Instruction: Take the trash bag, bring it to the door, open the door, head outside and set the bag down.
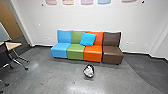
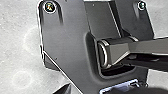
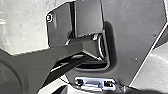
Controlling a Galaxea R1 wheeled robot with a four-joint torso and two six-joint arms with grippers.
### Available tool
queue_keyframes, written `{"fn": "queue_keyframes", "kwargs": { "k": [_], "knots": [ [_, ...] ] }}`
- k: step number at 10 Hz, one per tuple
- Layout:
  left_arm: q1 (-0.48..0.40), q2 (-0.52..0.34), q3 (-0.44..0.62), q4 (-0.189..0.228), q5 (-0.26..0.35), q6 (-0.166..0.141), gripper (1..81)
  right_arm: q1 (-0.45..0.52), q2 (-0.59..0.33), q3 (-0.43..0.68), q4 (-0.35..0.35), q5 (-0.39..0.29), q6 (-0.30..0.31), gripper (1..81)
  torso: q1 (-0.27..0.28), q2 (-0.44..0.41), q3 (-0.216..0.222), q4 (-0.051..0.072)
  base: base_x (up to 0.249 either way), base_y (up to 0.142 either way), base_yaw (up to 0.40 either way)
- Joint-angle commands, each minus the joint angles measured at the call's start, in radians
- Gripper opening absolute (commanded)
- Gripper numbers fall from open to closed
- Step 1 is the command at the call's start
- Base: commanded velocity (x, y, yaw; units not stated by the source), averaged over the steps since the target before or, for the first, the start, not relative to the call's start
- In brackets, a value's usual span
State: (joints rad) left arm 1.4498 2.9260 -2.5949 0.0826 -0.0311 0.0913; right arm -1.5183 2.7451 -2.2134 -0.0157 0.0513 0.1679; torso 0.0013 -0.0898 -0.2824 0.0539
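We see the small, rounded trash bag, dark at its edge and whitish and crumpled-looking in the middle (image 1: 88,71), on the glossy grey floor (image 1: 52,77), just below the centre of the frame. Its long axis runs roughly up and down the frame, only slightly longer than it is wide; we cannot tell which way its mouth points. It sits in front of the padded orange seat (image 1: 93,53), apart from it. That seat stands in a row with a light blue padded seat (image 1: 60,50), a green padded seat (image 1: 75,51) and, at the right end, a dark brown padded seat (image 1: 112,53). A bright blue square cushion (image 1: 88,39) leans, slightly tilted, across the green and orange backs. Behind the row we have a white wall (image 1: 75,20), with pastel panels (image 1: 86,2) along the upper edge of the frame. At the left edge is a table with a light wooden top (image 1: 13,45), and a tan wooden panel (image 1: 10,20) stands at upper left. A darker strip of floor (image 1: 147,67) crosses the lower right. We cannot tell whether our left pincer or our right pincer is released or clenched.
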Motion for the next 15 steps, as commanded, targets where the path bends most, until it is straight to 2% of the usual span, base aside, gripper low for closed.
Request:
{"fn": "queue_keyframes", "kwargs": {
  "k": [1, 6, 15],
  "knots": [
    [-0.027, -0.008, 0.002, -0.003, 0.059, -0.002, 81.1, 0.025, -0.014, 0.023, -0.006, -0.064, -0.004, 81.1, 0.000, 0.000, 0.000, 0.000, 0.132, 0.067, 0.000],
    [-0.027, -0.008, 0.002, -0.001, 0.059, -0.002, 81.1, 0.025, -0.013, 0.025, -0.006, -0.062, -0.004, 81.1, 0.000, 0.000, 0.000, 0.000, 0.132, 0.067, 0.000],
    [-0.027, -0.010, 0.001, -0.003, 0.059, -0.002, 81.1, 0.025, -0.016, 0.029, 0.000, -0.059, -0.001, 81.1, 0.000, 0.000, 0.000, 0.000, 0.119, 0.000, 0.000]
  ]
}}
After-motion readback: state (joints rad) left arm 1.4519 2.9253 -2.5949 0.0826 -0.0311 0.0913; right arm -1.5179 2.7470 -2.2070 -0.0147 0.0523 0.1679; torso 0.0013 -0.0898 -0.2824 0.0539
